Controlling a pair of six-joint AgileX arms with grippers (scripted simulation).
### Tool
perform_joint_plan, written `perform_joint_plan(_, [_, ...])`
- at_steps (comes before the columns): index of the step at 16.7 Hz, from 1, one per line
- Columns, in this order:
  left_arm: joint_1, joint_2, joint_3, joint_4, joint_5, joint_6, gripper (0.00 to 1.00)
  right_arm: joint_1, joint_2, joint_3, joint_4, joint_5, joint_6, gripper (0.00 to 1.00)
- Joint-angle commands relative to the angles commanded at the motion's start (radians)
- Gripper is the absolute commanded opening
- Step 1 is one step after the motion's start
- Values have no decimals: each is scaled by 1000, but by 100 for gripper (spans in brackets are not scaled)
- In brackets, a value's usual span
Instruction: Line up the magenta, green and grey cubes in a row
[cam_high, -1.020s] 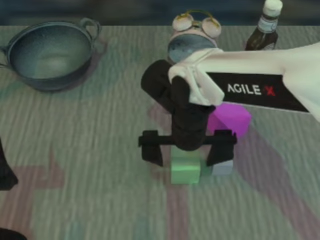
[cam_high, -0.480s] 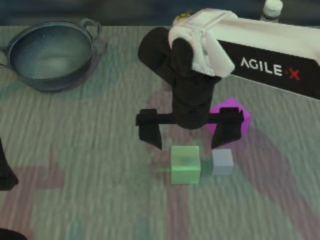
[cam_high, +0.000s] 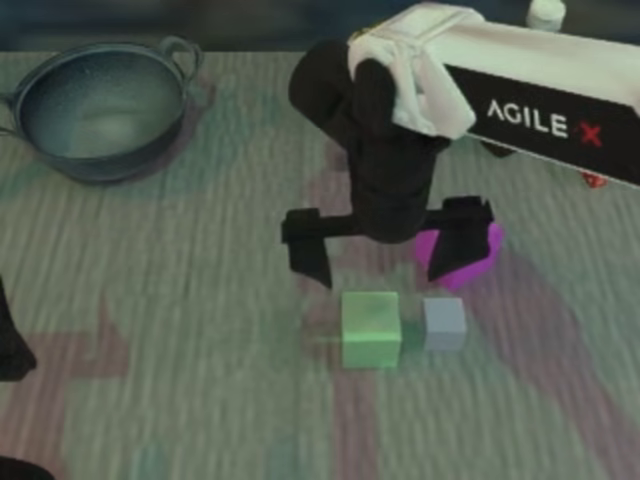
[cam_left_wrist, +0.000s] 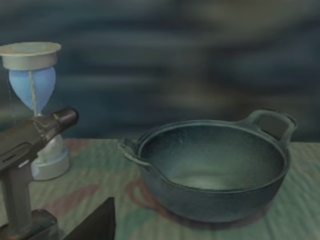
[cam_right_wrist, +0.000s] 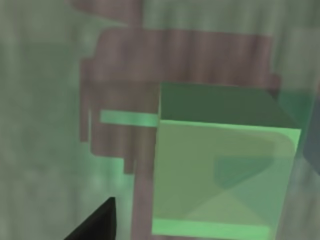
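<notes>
Lifting away now: the right claw (cam_high: 380, 250) is hanging wide open above the tabletop (cam_high: 180, 330), higher than a second ago, leaving the matte light green cube (cam_high: 371, 327) sitting just beside the small pale grey cube (cam_high: 444, 323). So two are lined up; the big magenta cube (cam_high: 468, 255) is waiting behind, half hidden by a finger. The right wrist view is showing the green cube's side face. Left arm is parked at the left edge.

green cube (cam_right_wrist: 222, 175): fills the lower right of my frame
my finger (cam_right_wrist: 92, 222): dark tip, bottom left
table (cam_right_wrist: 40, 125): mottled surface behind
</notes>
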Motion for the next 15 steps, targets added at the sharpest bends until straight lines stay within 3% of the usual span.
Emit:
perform_joint_plan(10, [0, 0, 0, 0, 0, 0, 100, -218, 121, 170, -82, -9, -674, 100])
perform_joint_plan(15, [0, 0, 0, 0, 0, 0, 100, -264, 133, 208, -89, -8, -785, 100])
